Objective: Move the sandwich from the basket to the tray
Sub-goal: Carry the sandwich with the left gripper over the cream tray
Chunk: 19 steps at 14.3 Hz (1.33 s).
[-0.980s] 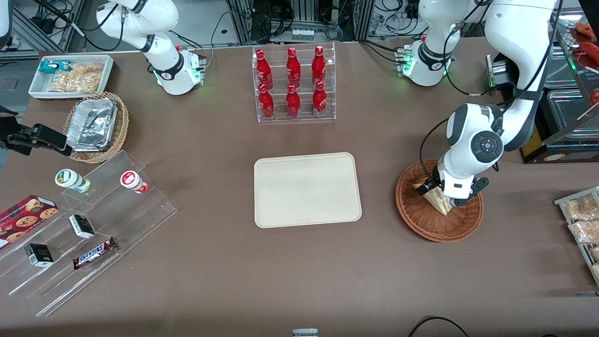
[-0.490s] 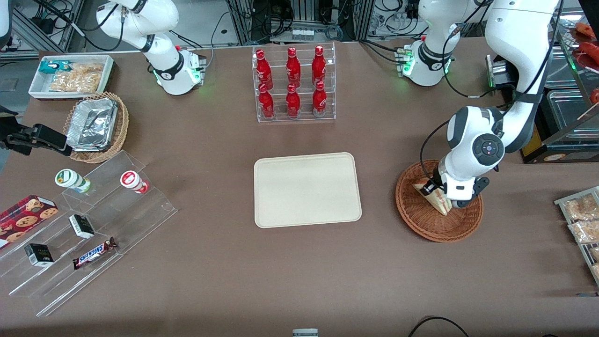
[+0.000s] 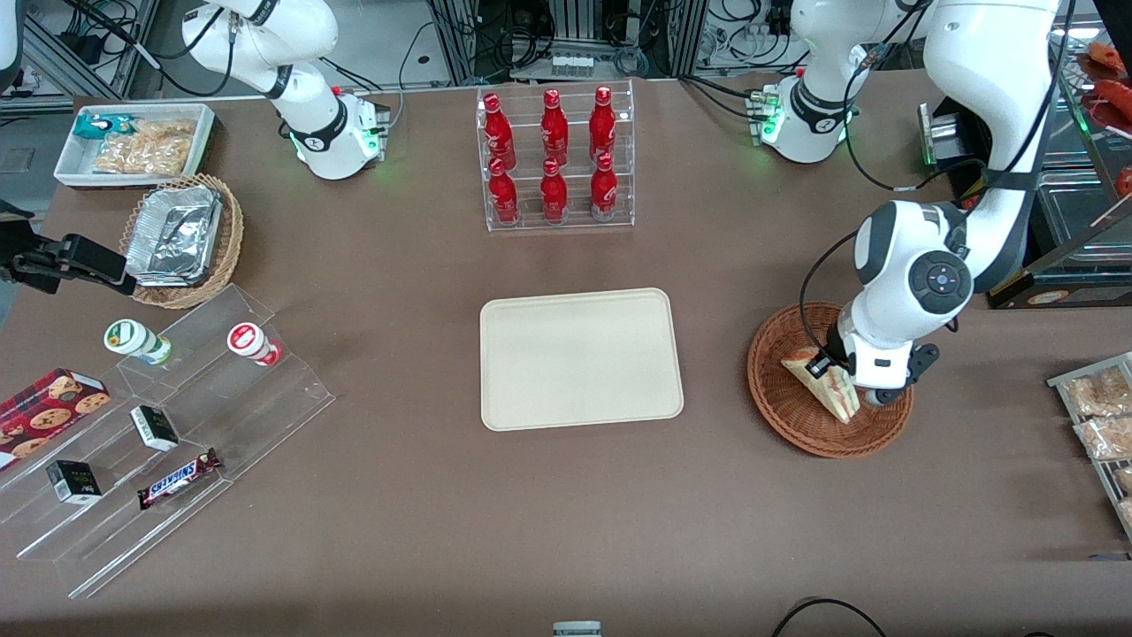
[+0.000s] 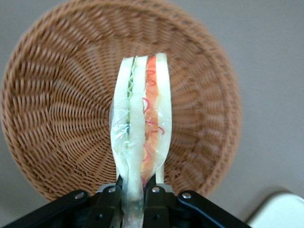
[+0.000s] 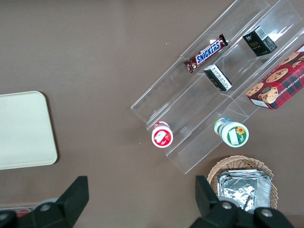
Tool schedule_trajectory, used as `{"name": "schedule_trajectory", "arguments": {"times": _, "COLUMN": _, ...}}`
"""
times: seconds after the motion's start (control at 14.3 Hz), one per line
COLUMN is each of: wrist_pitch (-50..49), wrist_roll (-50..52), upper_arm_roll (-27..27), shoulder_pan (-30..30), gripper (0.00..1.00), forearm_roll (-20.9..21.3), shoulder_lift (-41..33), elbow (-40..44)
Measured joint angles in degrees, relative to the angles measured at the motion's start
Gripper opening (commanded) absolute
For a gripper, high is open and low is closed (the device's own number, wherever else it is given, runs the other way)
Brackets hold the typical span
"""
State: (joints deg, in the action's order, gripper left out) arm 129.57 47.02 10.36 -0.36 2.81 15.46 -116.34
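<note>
The sandwich is a clear-wrapped white wedge with red and green filling. It stands in the reddish-brown wicker basket, its lower end on the weave. My left gripper is shut on its narrow end. In the left wrist view the sandwich stands out from between the black fingers, and the gripper is over the basket. The cream tray lies bare on the table, toward the parked arm from the basket. Its corner shows in the left wrist view and in the right wrist view.
A clear rack of red bottles stands farther from the front camera than the tray. Snack packets lie at the working arm's end. A clear stepped shelf, a light foil-filled basket and a white bin lie toward the parked arm's end.
My left gripper has risen a little and drifted toward the front camera, with the sandwich in it. The sandwich's lower end still rests on the basket floor.
</note>
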Motion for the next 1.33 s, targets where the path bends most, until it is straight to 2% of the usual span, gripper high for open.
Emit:
{"name": "schedule_trajectory", "arguments": {"times": 0.21, "wrist_pitch": -1.8, "wrist_roll": -5.9, "upper_arm_roll": 2.5, "shoulder_pan": 0.0, "gripper": 0.05, "forearm_roll": -0.1, "shoulder_lift": -2.2, "elbow": 1.9}}
{"name": "schedule_trajectory", "arguments": {"times": 0.49, "wrist_pitch": -1.8, "wrist_roll": -10.2, "upper_arm_roll": 15.0, "shoulder_pan": -0.6, "gripper": 0.08, "forearm_roll": -0.1, "shoulder_lift": -2.5, "elbow": 3.2}}
{"name": "schedule_trajectory", "arguments": {"times": 0.63, "wrist_pitch": -1.8, "wrist_roll": -10.4, "upper_arm_roll": 18.5, "shoulder_pan": -1.7, "gripper": 0.08, "forearm_roll": -0.1, "shoulder_lift": -2.2, "elbow": 3.3}}
{"name": "schedule_trajectory", "arguments": {"times": 1.05, "wrist_pitch": 0.9, "wrist_roll": -10.6, "upper_arm_roll": 19.2, "shoulder_pan": -10.2, "gripper": 0.11, "forearm_roll": 0.2, "shoulder_lift": 5.2, "elbow": 6.8}}
{"name": "schedule_trajectory", "arguments": {"times": 1.19, "wrist_pitch": 1.2, "wrist_roll": -6.6, "upper_arm_roll": 19.1, "shoulder_pan": -13.5, "gripper": 0.12, "forearm_roll": 3.5, "shoulder_lift": 9.6, "elbow": 11.0}}
{"name": "schedule_trajectory", "arguments": {"times": 1.33, "wrist_pitch": 1.2, "wrist_roll": 0.2, "upper_arm_roll": 19.1, "shoulder_pan": -16.0, "gripper": 0.12, "forearm_roll": 10.1, "shoulder_lift": 14.5, "elbow": 15.5}}
